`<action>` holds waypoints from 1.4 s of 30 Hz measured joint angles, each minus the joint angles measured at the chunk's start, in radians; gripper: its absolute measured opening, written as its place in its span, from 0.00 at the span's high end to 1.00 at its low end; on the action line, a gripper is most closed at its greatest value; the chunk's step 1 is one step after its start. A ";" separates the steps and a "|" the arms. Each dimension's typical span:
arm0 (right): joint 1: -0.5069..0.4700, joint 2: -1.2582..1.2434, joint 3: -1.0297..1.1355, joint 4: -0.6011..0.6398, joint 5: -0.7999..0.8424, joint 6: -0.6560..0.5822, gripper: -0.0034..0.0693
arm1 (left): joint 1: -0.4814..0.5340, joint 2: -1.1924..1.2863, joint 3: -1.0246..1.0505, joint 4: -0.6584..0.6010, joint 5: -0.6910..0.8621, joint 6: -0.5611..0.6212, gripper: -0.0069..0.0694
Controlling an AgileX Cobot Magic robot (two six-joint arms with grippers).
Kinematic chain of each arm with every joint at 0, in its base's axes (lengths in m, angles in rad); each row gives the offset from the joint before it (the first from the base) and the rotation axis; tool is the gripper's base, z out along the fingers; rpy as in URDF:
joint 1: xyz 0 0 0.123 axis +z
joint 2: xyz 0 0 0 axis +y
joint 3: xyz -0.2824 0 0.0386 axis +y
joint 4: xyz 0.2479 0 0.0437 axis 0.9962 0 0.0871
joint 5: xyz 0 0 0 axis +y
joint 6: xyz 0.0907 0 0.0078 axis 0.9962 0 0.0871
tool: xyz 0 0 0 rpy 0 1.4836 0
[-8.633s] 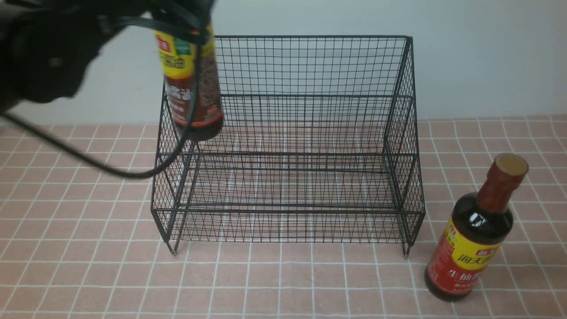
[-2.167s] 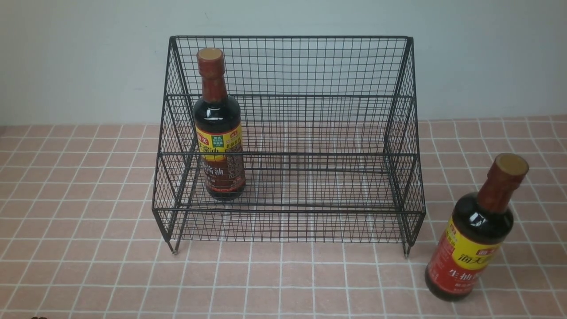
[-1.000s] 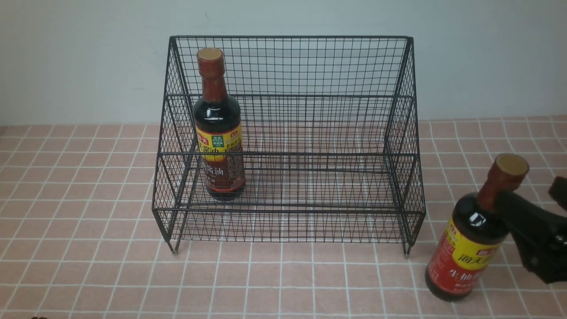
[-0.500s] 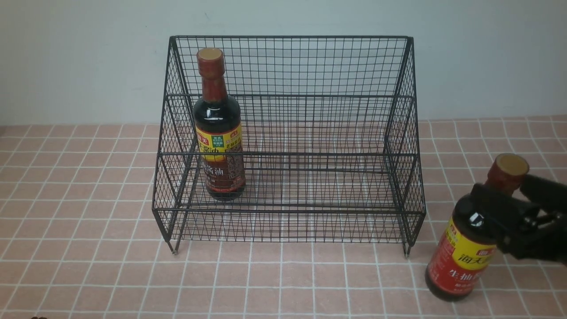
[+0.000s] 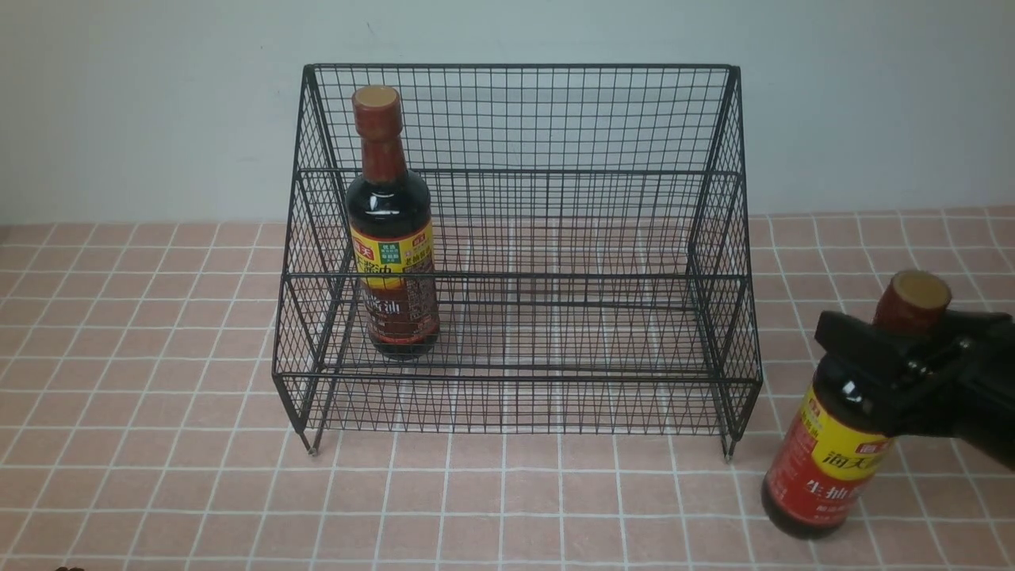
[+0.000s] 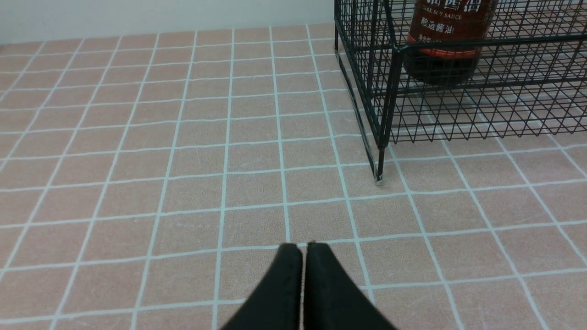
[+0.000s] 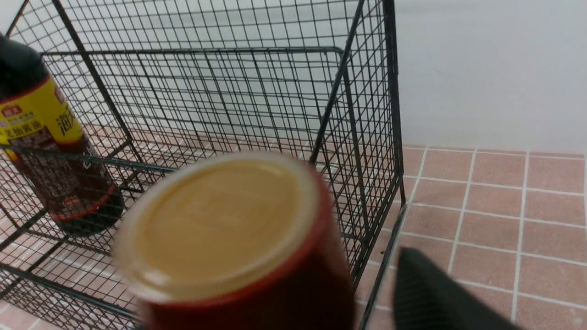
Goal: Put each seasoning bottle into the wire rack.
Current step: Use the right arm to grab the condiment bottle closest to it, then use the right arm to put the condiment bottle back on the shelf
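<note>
the right jaws stand spread on either side of the reddish neck of the yellow-and-red bottle [image 5: 833, 468], just under its tan cap [image 7: 215, 220]. in the right wrist view one black finger [image 7: 435, 298] shows a strip of tile between itself and the neck. the other finger is hidden behind the bottle, so i judge the neck not yet pinched. the neck is a sensible place to take it: it is narrow enough to fit between the jaws, and the body can hang below and clear the rack's front rail. that bottle stands on the tiled surface [image 5: 158, 357] at the lower right of the front frame, outside the wire rack [image 5: 515, 65] and near its right-hand leg.

the left jaws are pressed together on nothing, low in the left wrist frame over bare tile and apart from the rack's corner; parked out of the way, i'd say.

the rack fills the middle of the front frame. in it the yellow-and-brown bottle [image 5: 392, 262] stands upright at the left end, behind the middle rail. nothing else is in either tier, so there is room for the second bottle to its right.
</note>
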 joint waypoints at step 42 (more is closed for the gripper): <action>0.023 0.292 -1.065 -0.527 0.020 0.636 0.58 | 0.001 0.000 0.000 0.000 0.000 0.000 0.92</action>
